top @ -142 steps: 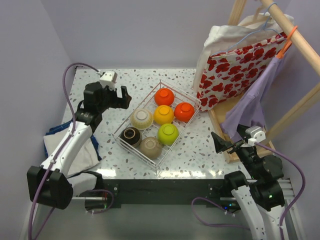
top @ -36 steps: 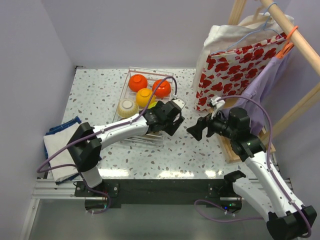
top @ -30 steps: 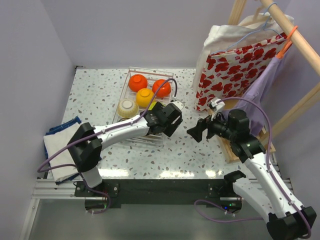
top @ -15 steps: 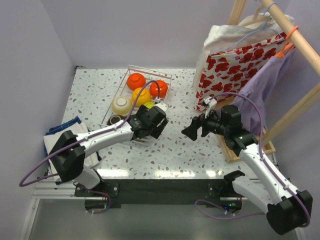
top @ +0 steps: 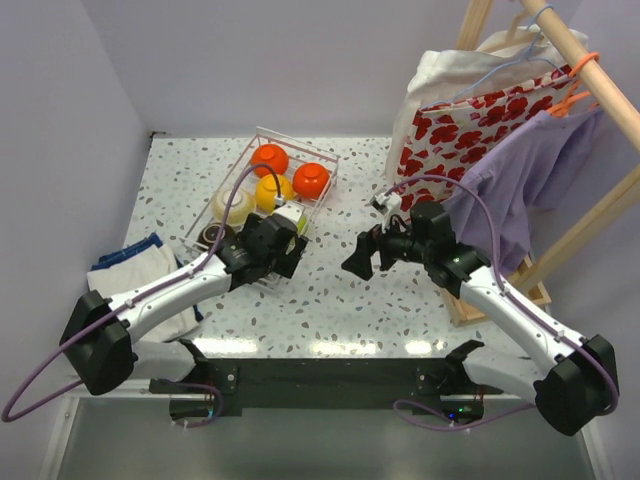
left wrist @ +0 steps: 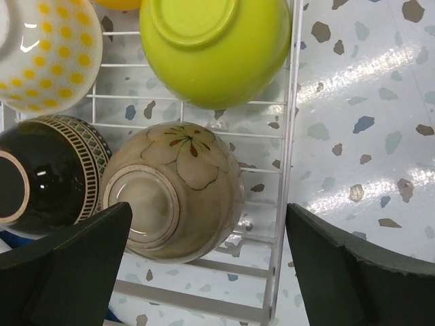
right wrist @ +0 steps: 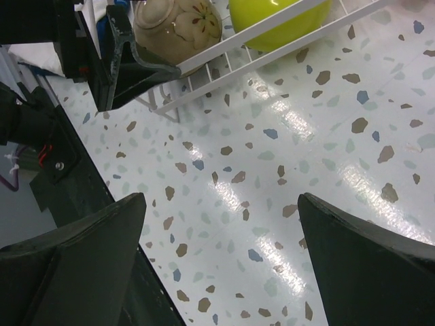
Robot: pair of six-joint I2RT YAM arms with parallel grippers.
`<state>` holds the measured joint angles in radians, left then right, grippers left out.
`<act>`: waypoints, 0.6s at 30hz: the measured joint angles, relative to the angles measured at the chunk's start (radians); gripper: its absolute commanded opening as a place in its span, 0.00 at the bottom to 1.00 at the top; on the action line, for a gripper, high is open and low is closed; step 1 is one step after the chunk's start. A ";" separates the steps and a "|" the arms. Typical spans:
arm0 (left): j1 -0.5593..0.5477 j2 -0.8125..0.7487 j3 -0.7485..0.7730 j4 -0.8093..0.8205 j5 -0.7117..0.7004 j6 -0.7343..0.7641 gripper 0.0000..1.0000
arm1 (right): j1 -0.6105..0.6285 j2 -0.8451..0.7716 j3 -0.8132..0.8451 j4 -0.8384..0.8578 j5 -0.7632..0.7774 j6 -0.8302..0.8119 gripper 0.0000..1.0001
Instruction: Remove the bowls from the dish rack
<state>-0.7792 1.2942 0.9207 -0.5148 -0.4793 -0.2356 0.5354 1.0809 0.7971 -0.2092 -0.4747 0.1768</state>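
The white wire dish rack [top: 325, 165] sits at the table's back left with several upturned bowls in it. From above I see two orange-red bowls [top: 270, 158], a yellow-orange bowl [top: 272, 192], a cream bowl [top: 232, 205] and a dark brown bowl [top: 212, 236]. My left gripper [top: 282, 262] hangs open over the rack's near corner. In its wrist view my left gripper [left wrist: 209, 227] spans the tan flowered bowl [left wrist: 173, 190] and the rack's side wire [left wrist: 285, 170], beside the lime green bowl [left wrist: 204, 47]. My right gripper [top: 358, 262] is open over bare table, and in its own view my right gripper [right wrist: 221, 224] is below the rack [right wrist: 224, 51].
A wooden clothes rack [top: 590, 215] stands at the right, carrying a red floral bag [top: 470, 135], a purple garment [top: 530, 170] and white cloth. Folded cloths [top: 135, 275] lie at the table's left edge. The black mounting rail [top: 330, 375] runs along the near edge.
The dish rack has slid left and turned, with my left gripper moving left with it. My right gripper has followed leftward towards the rack, and the purple garment has swung.
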 measured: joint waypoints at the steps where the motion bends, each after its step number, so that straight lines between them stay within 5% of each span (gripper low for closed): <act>1: 0.009 -0.007 -0.006 0.000 0.000 0.000 1.00 | 0.006 0.010 0.005 0.001 0.006 0.000 0.99; 18: 0.105 -0.117 -0.006 0.048 0.020 0.056 1.00 | 0.067 0.097 0.074 0.016 0.065 -0.014 0.99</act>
<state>-0.6746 1.1770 0.9142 -0.4664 -0.4591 -0.1795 0.6025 1.1774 0.8715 -0.1928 -0.4095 0.1627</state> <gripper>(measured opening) 0.997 0.986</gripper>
